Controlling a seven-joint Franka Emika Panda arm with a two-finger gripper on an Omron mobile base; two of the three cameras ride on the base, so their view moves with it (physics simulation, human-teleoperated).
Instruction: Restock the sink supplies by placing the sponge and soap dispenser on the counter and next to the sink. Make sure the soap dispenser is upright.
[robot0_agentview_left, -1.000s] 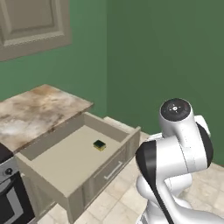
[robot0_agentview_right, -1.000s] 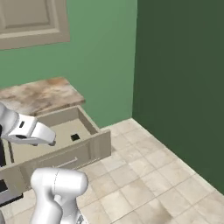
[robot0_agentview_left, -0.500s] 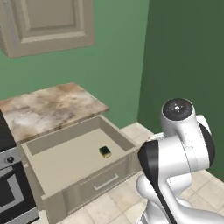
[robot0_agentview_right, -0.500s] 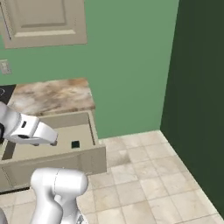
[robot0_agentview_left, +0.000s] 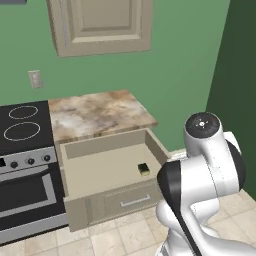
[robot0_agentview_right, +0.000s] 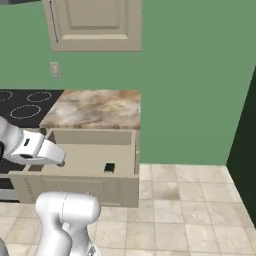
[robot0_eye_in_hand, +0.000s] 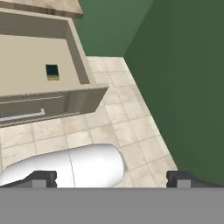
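Nearest, the gripper (robot0_eye_in_hand: 111, 178) is hanging above the floor with its jaws spread wide and nothing between them; its two small dark fingertips (robot0_eye_in_hand: 43, 178) are standing far apart at the bottom of the hand view. Below it the floor (robot0_eye_in_hand: 127, 127) is showing as square beige tiles with a faint mottled pattern and thin pale joints.

Beyond the tiles, a tan drawer (robot0_agentview_left: 112, 200) is standing pulled out, a plain box with flat smooth walls and a slim metal bar handle (robot0_agentview_left: 135, 201) on its front panel. The sponge (robot0_agentview_left: 144, 169) is lying on the drawer's bare floor, near the right wall and toward the front, apart from both. It is looking like a small block, yellow underneath with a dark green top layer.

Behind the drawer, the counter (robot0_agentview_left: 97, 114) is spreading as a beige-brown marbled slab. Beside it a black glass stovetop (robot0_agentview_left: 22, 125) with ring marks is sitting over an oven. Farther back, a panelled cupboard door (robot0_agentview_left: 100, 25) is hanging on the flat green wall (robot0_agentview_left: 190, 65).
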